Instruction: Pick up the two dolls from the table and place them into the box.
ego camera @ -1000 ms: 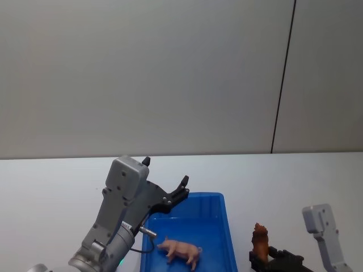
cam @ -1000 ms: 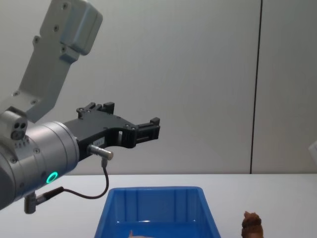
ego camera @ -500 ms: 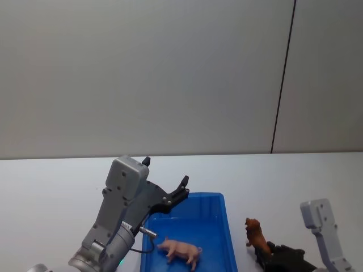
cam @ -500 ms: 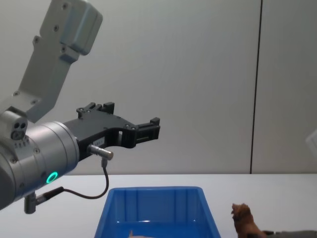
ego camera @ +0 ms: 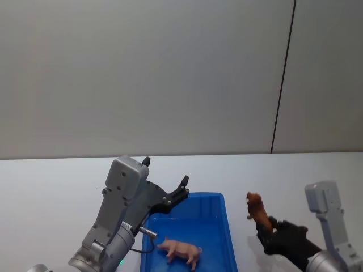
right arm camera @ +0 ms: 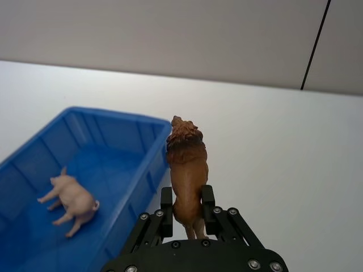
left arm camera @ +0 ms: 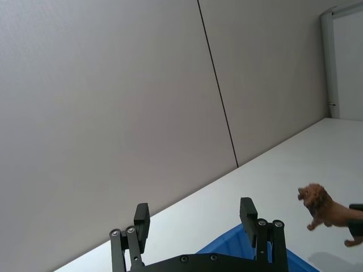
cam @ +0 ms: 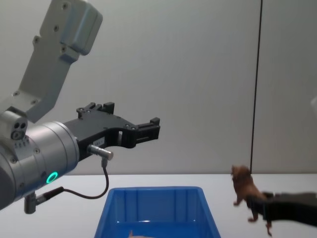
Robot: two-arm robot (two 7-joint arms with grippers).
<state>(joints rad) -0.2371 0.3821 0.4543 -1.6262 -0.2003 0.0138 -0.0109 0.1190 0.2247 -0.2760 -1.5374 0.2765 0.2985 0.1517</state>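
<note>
The fingers [right arm camera: 166, 207] of the right gripper [right arm camera: 186, 211] are clamping the reddish-brown doll [right arm camera: 186, 164] by its hind legs, holding it upright in the air just right of the blue box [ego camera: 229, 237], above the white table [ego camera: 57, 187]. The pink doll [ego camera: 180, 249] is lying inside the box. The left gripper [left arm camera: 194, 218] is hovering by the box's far left corner, fingers spread apart.

The small reddish-brown toy lion's [right arm camera: 187, 164] back legs are half hidden between the right gripper's [right arm camera: 187, 195] fingers. Below the left gripper [ego camera: 165, 170], the bright blue plastic bin's [ego camera: 228, 232] near end is cut off.
</note>
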